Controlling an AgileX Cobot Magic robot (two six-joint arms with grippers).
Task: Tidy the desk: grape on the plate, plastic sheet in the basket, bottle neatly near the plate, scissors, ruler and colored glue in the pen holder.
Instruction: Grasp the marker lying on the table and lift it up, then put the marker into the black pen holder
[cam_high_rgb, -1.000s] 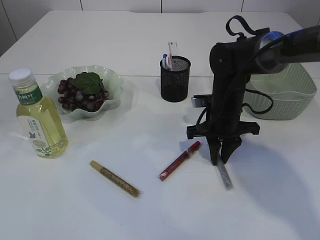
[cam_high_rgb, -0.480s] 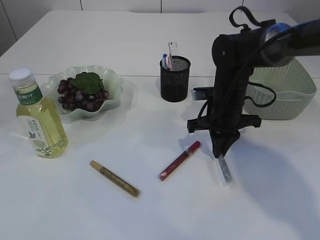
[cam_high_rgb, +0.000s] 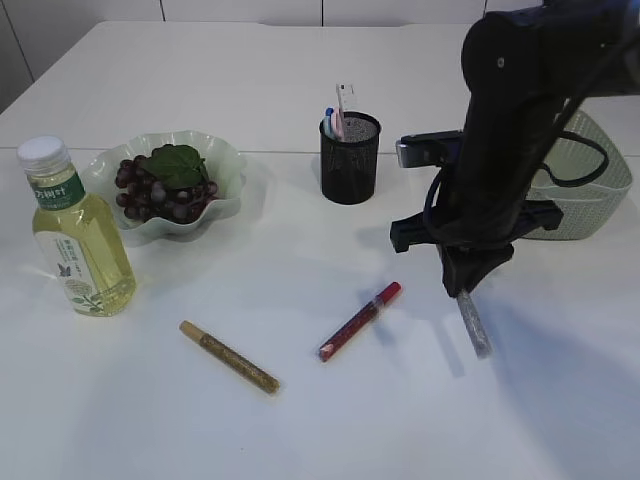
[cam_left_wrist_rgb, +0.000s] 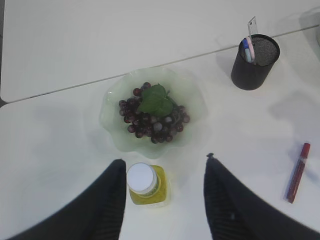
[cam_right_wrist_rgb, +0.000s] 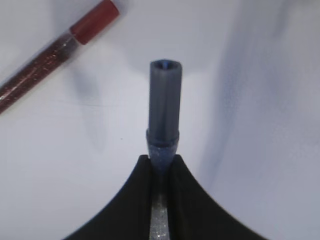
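Note:
My right gripper (cam_high_rgb: 463, 290) (cam_right_wrist_rgb: 161, 162) is shut on a blue-silver glitter glue pen (cam_high_rgb: 474, 325) (cam_right_wrist_rgb: 163, 107), which hangs cap-up just above the table right of centre. A red glue pen (cam_high_rgb: 359, 321) (cam_right_wrist_rgb: 55, 52) lies to its left, and a gold one (cam_high_rgb: 229, 356) further left. The black mesh pen holder (cam_high_rgb: 350, 158) (cam_left_wrist_rgb: 254, 62) holds a ruler and scissors. Grapes (cam_high_rgb: 160, 189) (cam_left_wrist_rgb: 152, 117) sit on the green plate (cam_high_rgb: 226, 157) (cam_left_wrist_rgb: 112, 112). The bottle (cam_high_rgb: 75, 230) (cam_left_wrist_rgb: 146, 183) stands front-left of the plate. My left gripper (cam_left_wrist_rgb: 162, 167) hangs open high above it. No plastic sheet shows.
A pale green basket (cam_high_rgb: 600, 190) stands at the right edge behind my right arm. A seam between table tops runs across behind the plate and holder.
My right gripper shut on the blue-silver glue pen and lifted it off the table, rising and shifting right. The left gripper has not visibly moved.

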